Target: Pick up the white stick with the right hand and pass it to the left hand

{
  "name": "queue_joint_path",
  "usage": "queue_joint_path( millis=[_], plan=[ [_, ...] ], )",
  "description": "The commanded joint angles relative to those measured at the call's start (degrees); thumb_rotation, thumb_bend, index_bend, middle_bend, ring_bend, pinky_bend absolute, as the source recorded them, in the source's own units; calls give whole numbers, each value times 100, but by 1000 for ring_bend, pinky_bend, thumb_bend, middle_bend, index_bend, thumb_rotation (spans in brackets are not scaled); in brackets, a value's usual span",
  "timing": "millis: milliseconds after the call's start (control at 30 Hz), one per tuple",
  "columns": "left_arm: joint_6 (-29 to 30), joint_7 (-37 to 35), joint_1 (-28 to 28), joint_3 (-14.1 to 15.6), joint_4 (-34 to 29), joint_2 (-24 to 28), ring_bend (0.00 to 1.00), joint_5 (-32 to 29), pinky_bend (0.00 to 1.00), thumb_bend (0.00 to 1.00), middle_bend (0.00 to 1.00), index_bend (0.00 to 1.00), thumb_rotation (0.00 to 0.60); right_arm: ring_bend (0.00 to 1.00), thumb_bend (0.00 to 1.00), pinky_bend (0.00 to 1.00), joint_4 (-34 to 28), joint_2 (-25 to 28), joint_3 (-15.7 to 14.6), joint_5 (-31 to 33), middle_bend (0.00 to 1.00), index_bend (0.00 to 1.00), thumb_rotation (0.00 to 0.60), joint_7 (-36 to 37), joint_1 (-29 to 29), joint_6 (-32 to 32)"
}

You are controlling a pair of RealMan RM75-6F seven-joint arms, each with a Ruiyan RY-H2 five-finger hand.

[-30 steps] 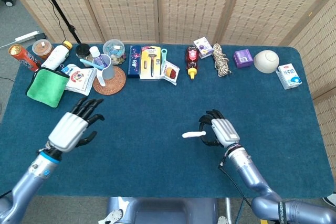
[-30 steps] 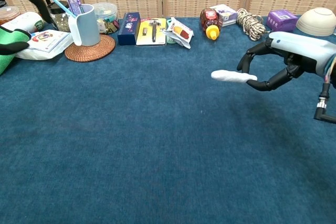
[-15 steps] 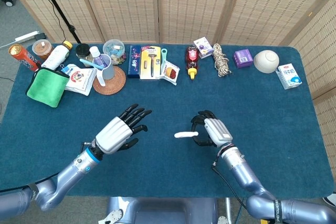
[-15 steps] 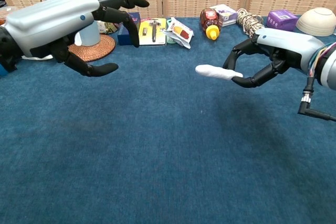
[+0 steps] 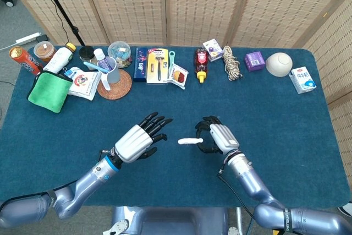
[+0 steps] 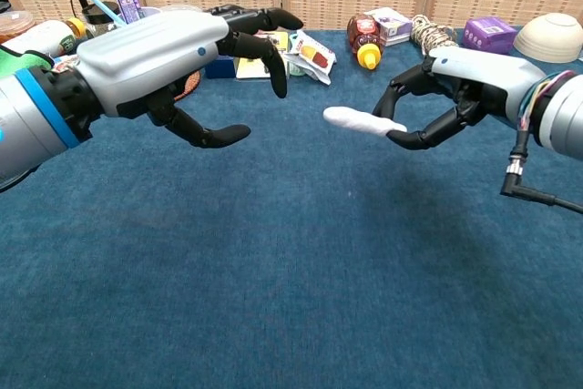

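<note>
The white stick [image 5: 187,141] [image 6: 353,120] hangs level above the blue table, its free end pointing toward my left side. My right hand [image 5: 216,137] [image 6: 448,90] pinches its right end between thumb and fingers. My left hand [image 5: 137,141] [image 6: 173,56] hovers just left of the stick's free tip, fingers spread and holding nothing. A small gap separates its fingertips from the stick.
Along the far edge of the table [image 5: 165,108] stand a green cloth [image 5: 49,92], bottles, a cup on a woven coaster [image 5: 115,83], a razor pack [image 5: 158,64], a red bottle [image 5: 201,61], a rope [image 5: 232,63], a purple box [image 5: 254,60], a bowl [image 5: 279,64] and a carton [image 5: 302,80].
My left hand has swung from the far left to the table's middle, close to the stick. My right hand has carried the stick leftward toward it.
</note>
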Motion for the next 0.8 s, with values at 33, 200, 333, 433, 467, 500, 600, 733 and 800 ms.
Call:
queue_joint_path(
  millis=[33,200,333,433,467,500,600,733,800],
  plan=[
    [-34,76,-106,-64,97,-176,63,-68,8,321,71,390,600,122,424,0,-24,-23,-12,-4,306,622,600,53,-4,6],
    [-51,121,-211,-96,163,-344,63,-164,9,321,71,394,600,122,424,0,-53,-43,-38,-35,306,622,600,90,9,7],
    [-46,186,-259,-110,211,-431,63,-229,9,321,71,399,600,122,424,0,-64,-49,-51,-49,306,623,600,106,17,11],
    [-64,201,-286,-111,215,-472,64,-283,9,321,71,409,600,122,424,0,-82,-46,-62,-61,306,625,600,127,15,15],
    [-66,216,-301,-109,222,-490,64,-291,9,321,71,410,600,122,424,0,-88,-44,-67,-69,306,626,600,134,14,16],
    [-68,232,-319,-107,232,-516,64,-305,9,321,71,410,600,122,424,0,-94,-43,-76,-78,306,626,600,141,14,16],
    [-97,257,-364,-100,235,-583,65,-358,8,321,71,412,600,122,424,0,-108,-45,-87,-91,306,626,600,164,20,9],
    [-97,296,-396,-106,245,-637,68,-399,8,320,71,420,600,122,424,0,-123,-41,-98,-112,306,626,600,180,28,1],
    [-126,323,-434,-106,247,-690,68,-424,9,320,71,421,600,122,424,0,-142,-38,-101,-129,306,626,600,201,34,-9]
  ],
)
